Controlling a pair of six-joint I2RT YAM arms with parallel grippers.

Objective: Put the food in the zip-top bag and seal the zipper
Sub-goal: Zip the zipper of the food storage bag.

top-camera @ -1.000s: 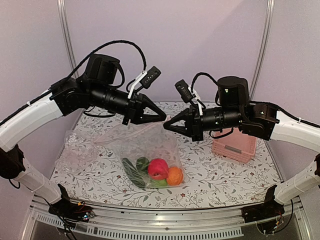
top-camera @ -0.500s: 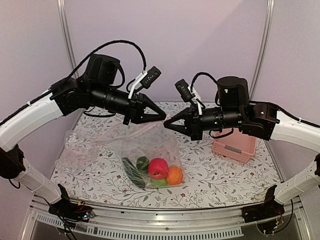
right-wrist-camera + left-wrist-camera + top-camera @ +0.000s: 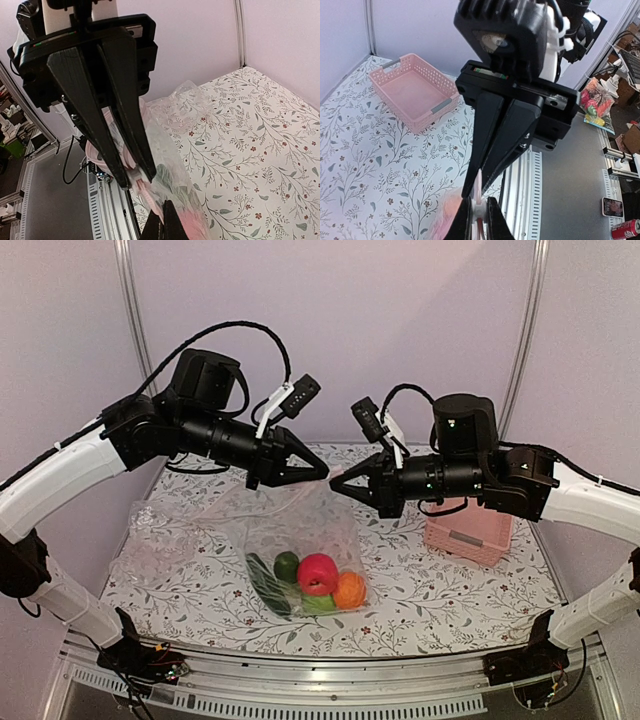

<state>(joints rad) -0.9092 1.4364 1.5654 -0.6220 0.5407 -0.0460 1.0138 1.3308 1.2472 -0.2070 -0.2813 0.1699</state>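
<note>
Lilac walls and two metal posts close in a table with a leafy, flowered cover; at its left lies a crumpled sheet of hazy plastic film, apart from the work; above the middle the left gripper is pinched tight on the zipper and has barely stirred over the last second; the zip-top bag hangs from that grip down to the table, its bottom resting there with all the food inside; the right gripper, jaws fully closed and seemingly nipping the same strip, has barely moved either, and its tips nearly meet the left one's; I judge this a run along the seal that is close to its end, though whether the strip is pressed shut along its whole length cannot be told; the fruit has shifted only slightly; by count: two grippers, one bag, one film sheet, and five pieces of food, namely one cucumber, one green apple, one red apple, one mango and one orange; at the far right stands one pink basket.
</note>
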